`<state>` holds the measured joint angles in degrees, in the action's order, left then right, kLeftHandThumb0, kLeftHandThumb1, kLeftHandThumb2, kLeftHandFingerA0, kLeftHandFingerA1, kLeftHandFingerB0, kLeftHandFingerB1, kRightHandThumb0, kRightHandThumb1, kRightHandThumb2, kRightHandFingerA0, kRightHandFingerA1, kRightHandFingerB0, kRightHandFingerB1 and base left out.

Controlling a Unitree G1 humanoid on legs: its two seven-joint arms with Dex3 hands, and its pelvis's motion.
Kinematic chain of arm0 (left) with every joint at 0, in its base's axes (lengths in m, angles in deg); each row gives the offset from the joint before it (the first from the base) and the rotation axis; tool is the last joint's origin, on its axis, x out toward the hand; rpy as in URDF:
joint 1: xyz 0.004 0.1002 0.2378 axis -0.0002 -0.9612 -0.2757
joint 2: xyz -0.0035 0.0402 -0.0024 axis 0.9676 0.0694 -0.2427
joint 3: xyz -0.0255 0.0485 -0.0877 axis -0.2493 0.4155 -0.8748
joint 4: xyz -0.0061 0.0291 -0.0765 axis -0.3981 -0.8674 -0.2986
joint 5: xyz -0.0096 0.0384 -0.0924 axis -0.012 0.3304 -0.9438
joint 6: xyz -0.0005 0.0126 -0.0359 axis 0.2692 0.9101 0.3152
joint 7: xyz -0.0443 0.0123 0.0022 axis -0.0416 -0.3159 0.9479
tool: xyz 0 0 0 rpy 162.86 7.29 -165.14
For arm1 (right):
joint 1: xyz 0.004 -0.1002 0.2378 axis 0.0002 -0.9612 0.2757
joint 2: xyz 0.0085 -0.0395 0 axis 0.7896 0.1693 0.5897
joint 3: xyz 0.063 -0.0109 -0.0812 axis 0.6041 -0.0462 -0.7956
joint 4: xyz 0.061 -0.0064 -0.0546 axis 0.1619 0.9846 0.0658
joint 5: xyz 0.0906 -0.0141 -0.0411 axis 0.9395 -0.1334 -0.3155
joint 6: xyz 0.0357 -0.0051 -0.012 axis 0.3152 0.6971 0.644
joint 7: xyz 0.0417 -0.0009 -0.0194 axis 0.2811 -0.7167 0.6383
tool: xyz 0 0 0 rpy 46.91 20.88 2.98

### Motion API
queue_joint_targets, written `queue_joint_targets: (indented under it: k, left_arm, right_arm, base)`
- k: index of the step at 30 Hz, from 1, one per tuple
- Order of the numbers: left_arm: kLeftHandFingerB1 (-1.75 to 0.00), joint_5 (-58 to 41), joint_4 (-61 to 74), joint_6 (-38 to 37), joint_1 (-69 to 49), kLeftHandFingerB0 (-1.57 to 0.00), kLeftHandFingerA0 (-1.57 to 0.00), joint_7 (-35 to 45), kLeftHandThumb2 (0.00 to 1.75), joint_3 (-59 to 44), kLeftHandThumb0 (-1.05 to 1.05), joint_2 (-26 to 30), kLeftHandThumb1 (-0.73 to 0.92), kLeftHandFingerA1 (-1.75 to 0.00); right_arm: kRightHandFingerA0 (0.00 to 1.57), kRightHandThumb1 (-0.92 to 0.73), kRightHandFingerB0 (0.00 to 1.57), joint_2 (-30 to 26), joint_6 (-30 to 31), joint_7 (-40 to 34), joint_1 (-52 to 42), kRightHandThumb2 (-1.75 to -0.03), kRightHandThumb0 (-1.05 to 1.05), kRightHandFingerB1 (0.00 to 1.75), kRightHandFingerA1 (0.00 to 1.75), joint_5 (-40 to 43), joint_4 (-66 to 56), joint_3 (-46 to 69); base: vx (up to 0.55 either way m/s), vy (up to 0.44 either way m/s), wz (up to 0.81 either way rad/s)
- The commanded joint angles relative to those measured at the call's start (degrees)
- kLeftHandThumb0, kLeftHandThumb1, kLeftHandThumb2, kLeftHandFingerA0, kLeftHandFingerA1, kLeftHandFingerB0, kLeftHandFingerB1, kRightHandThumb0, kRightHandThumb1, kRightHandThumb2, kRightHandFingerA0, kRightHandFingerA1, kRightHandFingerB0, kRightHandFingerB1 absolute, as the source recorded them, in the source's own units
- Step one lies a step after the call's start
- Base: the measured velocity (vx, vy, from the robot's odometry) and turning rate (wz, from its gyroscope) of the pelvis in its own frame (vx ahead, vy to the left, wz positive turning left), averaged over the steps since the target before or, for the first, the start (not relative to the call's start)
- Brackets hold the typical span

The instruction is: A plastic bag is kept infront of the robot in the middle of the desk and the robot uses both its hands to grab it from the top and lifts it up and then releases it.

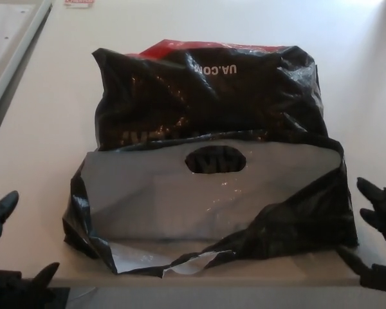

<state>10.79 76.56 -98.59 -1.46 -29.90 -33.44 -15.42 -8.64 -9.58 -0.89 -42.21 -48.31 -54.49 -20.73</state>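
light: bright, even | glare: far desk (257, 19) | focus: slightly soft

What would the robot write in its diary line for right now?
plastic bag: flat on desk, untouched | left hand: open, beside bag | right hand: open, beside bag | lift: not started

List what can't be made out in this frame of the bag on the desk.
Head view only:
- Bag contents: hidden by the opaque black plastic.
- Print beside the handle hole: folded under the grey flap, unreadable.
- Left hand: cut off by the left and bottom edges.
- Right hand: partly cut off by the right edge.
- Red label at the desk's far edge: cut off by the top edge, too small to read.
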Motion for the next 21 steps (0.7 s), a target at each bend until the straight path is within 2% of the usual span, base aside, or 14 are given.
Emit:
queue_joint_targets:
  k: [1,2,4,5,6,7,8,9,10,11,15,16,18,21]
  left_arm:
    - [-0.5,-0.86,-1.93,5.54,1.41,0.0,0.0,1.24,0.94,1.49,-0.25,-0.1,0.47,-0.48]
    - [-0.22,-0.89,-3.05,5.31,2.04,-0.08,-0.19,1.31,0.58,1.97,-0.34,-0.36,0.52,-0.31]
    - [-0.22,-0.56,-4.81,4.81,2.98,-0.08,-0.19,1.13,0.58,2.58,-0.34,-0.66,0.52,-0.3]
    - [-0.5,-0.83,-5.16,4.74,3.06,0.0,0.0,1.37,0.95,2.69,-0.25,-0.72,0.48,-0.49]
    - [-0.5,-1.29,-5.33,4.66,2.99,0.0,0.0,1.73,0.95,2.72,-0.25,-0.77,0.48,-0.49]
    - [-0.23,-1.01,-4.91,5.09,2.96,-0.1,-0.18,1.63,0.62,3.06,-0.39,-0.9,0.5,-0.33]
    - [-0.23,-0.65,-4.37,5.64,2.92,-0.1,-0.18,1.52,0.62,3.48,-0.39,-1.06,0.5,-0.33]
    - [-0.23,-0.48,-4.31,5.73,3.15,-0.08,-0.2,1.52,0.58,3.8,-0.33,-1.07,0.52,-0.31]
    - [-0.23,0.11,-3.91,6.06,3.25,-0.09,-0.21,1.51,0.58,4.45,-0.35,-0.94,0.53,-0.31]
    - [-0.23,-0.06,-3.71,6.24,3.29,-0.08,-0.17,1.67,0.63,4.59,-0.38,-0.9,0.52,-0.33]
    - [-0.24,-2.71,-2.23,8.71,3.69,-0.09,-0.18,3.37,0.58,4.75,-0.34,-1.11,0.54,-0.31]
    - [-0.27,-3.77,-0.95,10.89,3.75,-0.11,-0.22,3.84,0.57,4.49,-0.35,-1.23,0.54,-0.3]
    - [-0.28,-4.16,-0.37,11.98,3.82,-0.13,-0.25,3.99,0.57,4.45,-0.37,-1.3,0.53,-0.3]
    - [-0.29,-3.91,-1.16,14.82,6.32,-0.19,-0.25,4.42,0.58,4.43,-0.39,-0.43,0.54,-0.31]
  right_arm:
    - [0.09,-0.63,0.0,0.72,1.77,-1.16,-0.23,-0.76,-0.59,0.08,0.28,-3.6,-0.49,-2.88]
    - [0.09,-0.65,0.0,1.22,2.29,-1.28,-0.86,-0.75,-0.58,0.08,0.28,-4.08,-1.31,-3.78]
    - [0.09,-0.65,0.0,1.91,3.17,-1.37,-1.83,-0.75,-0.59,0.07,0.28,-4.37,-2.5,-4.83]
    - [0.1,-0.66,0.01,2.21,3.3,-1.53,-2.27,-0.72,-0.58,0.08,0.28,-4.64,-2.85,-5.32]
    - [0.1,-0.66,0.01,2.5,3.49,-1.74,-2.75,-0.72,-0.58,0.08,0.28,-5.01,-3.31,-5.87]
    - [0.1,-0.67,0.03,2.7,3.73,-1.71,-3.22,-0.71,-0.59,0.07,0.27,-4.91,-3.64,-6.05]
    - [0.1,-0.67,0.03,2.96,4.02,-1.66,-3.82,-0.71,-0.59,0.07,0.27,-4.8,-4.04,-6.27]
    - [0.1,-0.52,0.0,2.81,3.41,-1.51,-4.15,-0.85,-0.66,0.15,0.35,-4.8,-3.86,-6.35]
    - [0.1,-0.65,0.01,2.61,3.99,-1.1,-5.0,-0.73,-0.61,0.07,0.27,-5.03,-4.73,-6.53]
    - [0.1,-0.65,0.0,2.54,3.76,-1.01,-5.07,-0.74,-0.6,0.07,0.28,-5.07,-4.65,-6.61]
    - [0.1,-0.65,0.01,2.22,3.88,-0.21,-5.6,-0.74,-0.58,0.06,0.28,-4.69,-5.45,-6.66]
    - [0.06,-0.55,0.0,2.24,4.04,-0.24,-5.58,-0.85,-0.63,0.15,0.34,-4.94,-5.73,-6.8]
    - [0.06,-0.55,0.0,2.16,4.32,-0.06,-5.61,-0.85,-0.64,0.15,0.34,-5.02,-6.13,-6.85]
    - [0.1,-0.67,0.02,2.17,5.38,0.38,-5.4,-0.72,-0.58,0.07,0.27,-4.87,-6.48,-6.88]
  base:
    - [0.0,0.0,0.0]
    - [0.0,0.0,0.0]
    - [0.0,0.0,0.0]
    - [0.0,0.0,0.0]
    - [0.0,0.0,0.0]
    - [0.0,0.0,0.0]
    - [0.0,0.0,0.0]
    - [0.0,0.0,0.0]
    - [0.0,0.0,0.0]
    - [0.0,0.0,0.0]
    - [0.0,0.0,0.0]
    - [0.0,0.0,0.0]
    - [0.0,0.0,0.0]
    - [0.0,0.0,0.0]
